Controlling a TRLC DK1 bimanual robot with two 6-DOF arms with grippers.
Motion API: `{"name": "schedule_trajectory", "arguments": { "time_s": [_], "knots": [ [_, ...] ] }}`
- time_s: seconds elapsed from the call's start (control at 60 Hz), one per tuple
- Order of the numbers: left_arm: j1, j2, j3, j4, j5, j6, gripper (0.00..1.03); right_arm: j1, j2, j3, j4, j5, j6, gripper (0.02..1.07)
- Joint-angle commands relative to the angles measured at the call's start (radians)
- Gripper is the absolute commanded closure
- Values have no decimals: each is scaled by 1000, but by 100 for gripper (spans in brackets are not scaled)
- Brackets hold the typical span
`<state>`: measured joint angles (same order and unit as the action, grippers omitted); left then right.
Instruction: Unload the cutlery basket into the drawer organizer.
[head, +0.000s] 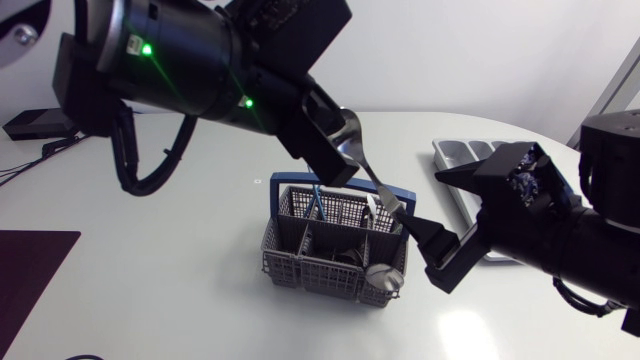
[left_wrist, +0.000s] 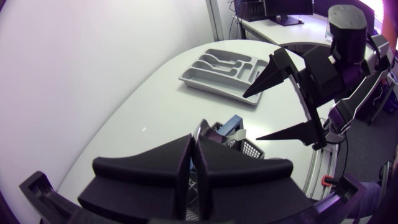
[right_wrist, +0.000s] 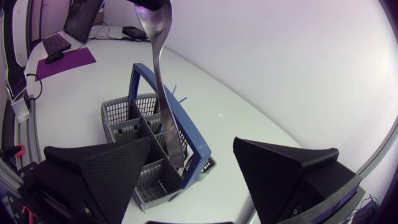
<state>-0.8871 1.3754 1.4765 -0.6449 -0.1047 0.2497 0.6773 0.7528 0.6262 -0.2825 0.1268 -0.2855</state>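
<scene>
Closest to the lens, filling the upper left of the head frame: bulky black-cased left arm (head: 180, 60) with green lights, slanting down toward the centre. Beneath everything, white round-edged surface (head: 150, 260). At the right edge, black right arm (head: 560, 230), stretched in toward the middle. Behind it, at the upper right, grey compartmented plastic drawer organizer (head: 455, 152), partly hidden by that arm. At lower centre, grey mesh plastic cutlery basket (head: 300, 262) with a blue handle, upright on the surface and well apart from the organizer; rounded silver cutlery piece (head: 381, 276) poking out of its lower-right corner compartment. Left pincer (left_wrist: 193, 144) pressed tight on the bowl end of a long silver metal spoon (head: 378, 184), held in the air above the basket, handle slanting down and to the right. Right pincer (left_wrist: 250, 117) spread wide, just beside the spoon's handle end; contact with it impossible to tell.
</scene>
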Motion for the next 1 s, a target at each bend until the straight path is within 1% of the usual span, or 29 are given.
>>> {"name": "schedule_trajectory", "arguments": {
  "time_s": [0.0, 0.083, 0.117, 0.183, 0.233, 0.25, 0.383, 0.45, 0.533, 0.55, 0.567, 0.6, 0.683, 0.9, 0.917, 0.933, 0.983],
  "knots": [
    [-12, 36, 47, 24, 2, -78, 100, 38, 5, -13, 25, 36, -23, 14],
    [-10, 76, 84, 19, 3, -136, 100, 70, 23, -6, 51, 77, -40, 14],
    [-6, 93, 100, 13, 3, -156, 100, 77, 37, -3, 65, 88, -47, 17],
    [-4, 123, 123, 7, 5, -184, 100, 80, 74, 13, 89, 100, -57, 18],
    [-4, 142, 137, 2, 5, -194, 100, 84, 95, 20, 105, 103, -72, 24],
    [-3, 149, 143, -1, 7, -201, 100, 88, 108, 23, 117, 106, -76, 28],
    [-3, 168, 153, -10, 8, -205, 100, 87, 141, 33, 172, 119, -103, 37],
    [-4, 171, 154, -10, 10, -207, 100, 85, 164, 44, 194, 120, -123, 46],
    [-4, 174, 159, -12, 11, -207, 100, 85, 200, 50, 224, 135, -141, 49],
    [-4, 174, 159, -13, 11, -208, 100, 85, 203, 52, 230, 135, -146, 50],
    [-4, 174, 160, -13, 11, -208, 100, 85, 210, 55, 236, 137, -149, 55],
    [-3, 175, 163, -19, 11, -208, 100, 85, 215, 59, 244, 137, -155, 60],
    [0, 171, 168, -32, 13, -208, 100, 85, 226, 72, 247, 137, -169, 69],
    [13, 163, 168, -41, 39, -219, 100, 88, 237, 81, 247, 135, -181, 84],
    [13, 163, 166, -44, 43, -219, 100, 90, 237, 81, 249, 135, -182, 88],
    [13, 162, 166, -44, 43, -219, 100, 91, 237, 81, 249, 134, -184, 89],
    [11, 162, 166, -45, 46, -219, 100, 94, 237, 81, 246, 134, -184, 91]
  ]
}}
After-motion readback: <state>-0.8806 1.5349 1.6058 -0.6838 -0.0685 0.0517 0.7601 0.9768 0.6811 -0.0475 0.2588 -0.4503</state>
